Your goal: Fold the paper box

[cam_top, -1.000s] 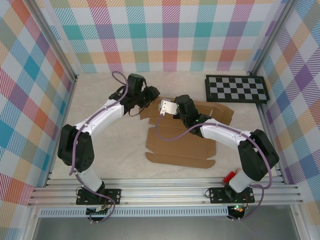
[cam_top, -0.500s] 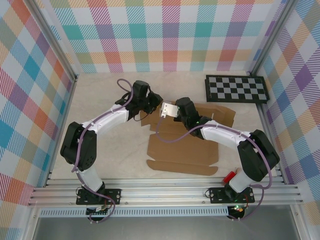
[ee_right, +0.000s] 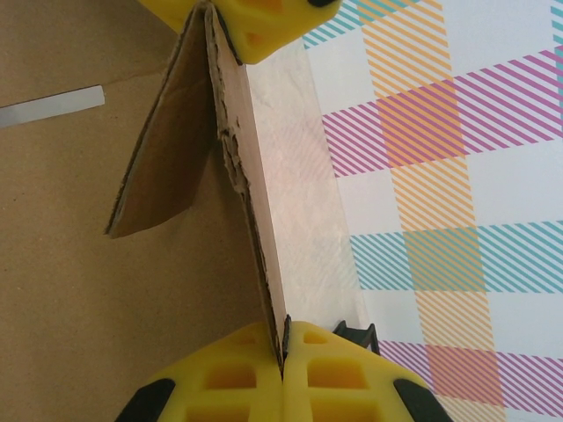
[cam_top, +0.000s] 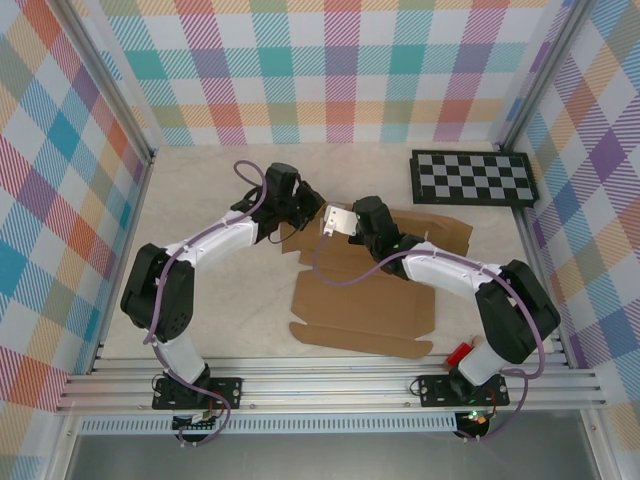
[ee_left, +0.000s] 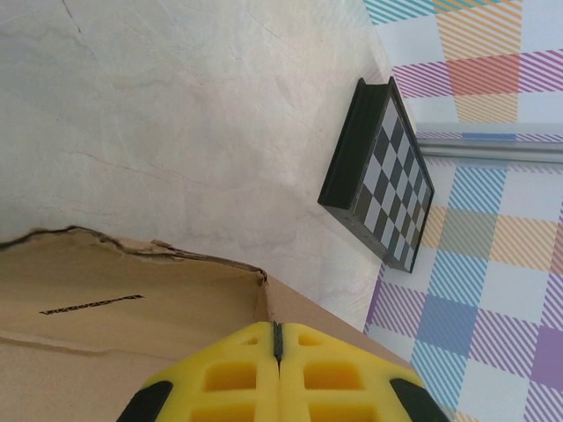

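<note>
- Watching the box's (cam_top: 365,300) far left corner, we see that the left jaws, open beside the right jaws a second ago, have closed flat on the raised flap (ee_right: 167,141).
- The right jaws have stayed pinched on that same flap. In the right wrist view their pads (ee_right: 343,382) clamp it at the bottom, and the left arm's pads (ee_right: 264,26) clamp it at the top.
- The sheet's near edge has slid a little toward the arms.
- We judge that both arms now share one flap, so it could next be creased along its base. The rest of the box lies flat and unfolded mid-surface (cam_top: 200,180), its far right corner near the checkerboard (cam_top: 472,177).
- In the top view the two wrists cover the flap, so its fold line is hidden from us.
- The left wrist view cuts off its own pads (ee_left: 229,378) at the bottom. Cardboard runs up to them, but the pinch itself is hard to make out there.
</note>
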